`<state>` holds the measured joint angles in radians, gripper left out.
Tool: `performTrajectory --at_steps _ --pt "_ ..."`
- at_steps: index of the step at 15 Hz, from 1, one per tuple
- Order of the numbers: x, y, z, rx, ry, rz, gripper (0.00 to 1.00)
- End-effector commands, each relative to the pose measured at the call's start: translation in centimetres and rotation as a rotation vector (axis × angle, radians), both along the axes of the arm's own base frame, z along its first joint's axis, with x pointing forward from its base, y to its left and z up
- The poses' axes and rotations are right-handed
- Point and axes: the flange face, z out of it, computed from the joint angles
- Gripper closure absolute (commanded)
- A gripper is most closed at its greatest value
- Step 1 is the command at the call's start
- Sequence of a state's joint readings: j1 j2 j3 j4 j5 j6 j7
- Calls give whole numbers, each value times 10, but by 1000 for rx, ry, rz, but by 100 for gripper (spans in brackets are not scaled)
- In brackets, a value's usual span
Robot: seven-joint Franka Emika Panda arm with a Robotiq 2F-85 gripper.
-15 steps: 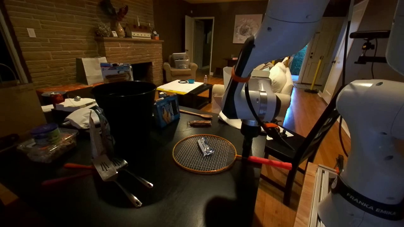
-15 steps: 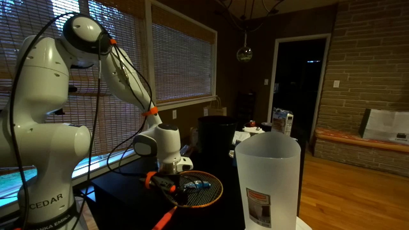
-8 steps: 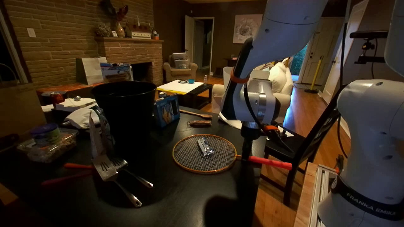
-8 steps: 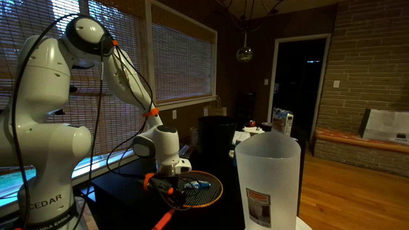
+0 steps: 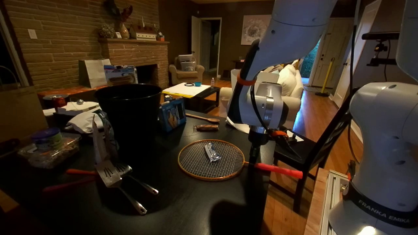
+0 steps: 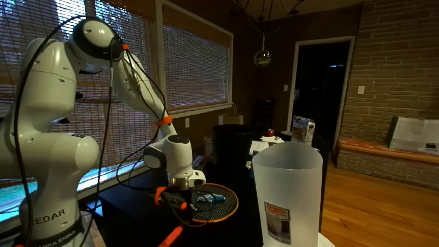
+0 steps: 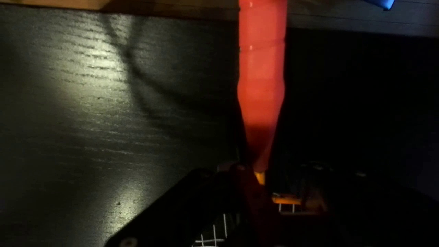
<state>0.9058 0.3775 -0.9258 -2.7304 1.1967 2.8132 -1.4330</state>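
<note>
Dark tabletop (image 5: 183,205) here, and the racket (image 5: 225,164) lies across its edge, red handle (image 7: 262,68) cut off in the wrist view; shadowy fingers (image 7: 192,202) at the neck (image 7: 259,177), clamped or not, can't tell; silvery packet (image 5: 212,152) atop, markings unreadable.

A black bin (image 5: 129,114) and blue box (image 5: 173,115) stand near a wooden spoon (image 5: 213,120).

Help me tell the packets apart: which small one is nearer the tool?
The silver-blue packet, lying on the racket; the brown packet lies farther off, on the table.
</note>
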Motion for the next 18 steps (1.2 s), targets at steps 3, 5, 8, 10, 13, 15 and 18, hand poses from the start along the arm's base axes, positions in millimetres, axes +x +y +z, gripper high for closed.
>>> performTrajectory --at_steps 3,5,8,10,13,15,18 --pt "3 -2 -3 -6 -22 10 59" --pt "2 -1 -3 -5 -22 15 51" --pt "2 0 -5 0 -24 13 30" --pt "2 1 -6 1 -27 17 66" --pt "4 2 -6 2 -32 28 69" --pt "6 2 -5 -1 -39 30 84" --pt "8 1 -3 -6 -51 32 100"
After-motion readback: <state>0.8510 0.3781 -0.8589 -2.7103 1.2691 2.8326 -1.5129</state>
